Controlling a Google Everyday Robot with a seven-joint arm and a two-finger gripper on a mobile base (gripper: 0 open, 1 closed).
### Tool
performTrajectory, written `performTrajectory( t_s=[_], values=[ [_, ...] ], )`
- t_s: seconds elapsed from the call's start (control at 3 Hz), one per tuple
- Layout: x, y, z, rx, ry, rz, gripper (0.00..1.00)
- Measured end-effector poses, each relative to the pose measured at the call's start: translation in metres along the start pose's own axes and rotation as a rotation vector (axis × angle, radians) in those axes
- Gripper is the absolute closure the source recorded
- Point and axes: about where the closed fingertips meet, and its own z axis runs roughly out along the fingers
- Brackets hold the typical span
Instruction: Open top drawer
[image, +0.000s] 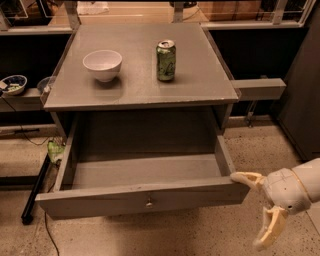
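The top drawer (145, 197) is a wide grey drawer pulled far out of the grey cabinet (145, 95). Its inside is bare and a small round metal knob (149, 202) sits at the centre of its front panel. My gripper (256, 210) is at the lower right, just off the drawer's front right corner. Its cream fingers are spread apart, the upper fingertip (242, 177) touching or nearly touching that corner, the lower finger (267, 231) hanging down. It holds nothing. The lower drawers are hidden under the open one.
A white bowl (102, 64) and a green can (166, 60) stand on the cabinet top. A small patterned bowl (13, 84) sits on a low shelf at left. A black cable and a bar lie on the speckled floor at left.
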Motion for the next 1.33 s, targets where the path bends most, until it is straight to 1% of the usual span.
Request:
performTrajectory(
  t_s=[0.33,0.67,1.0,1.33],
  values=[
    [0.000,-0.001,0.000,0.014,0.005,0.000,0.00],
    [-0.004,-0.009,-0.001,0.069,0.032,-0.008,0.00],
    [-0.016,-0.018,-0.005,0.175,0.066,-0.042,0.00],
    [-0.026,-0.028,-0.012,0.227,0.033,-0.064,0.00]
  ],
)
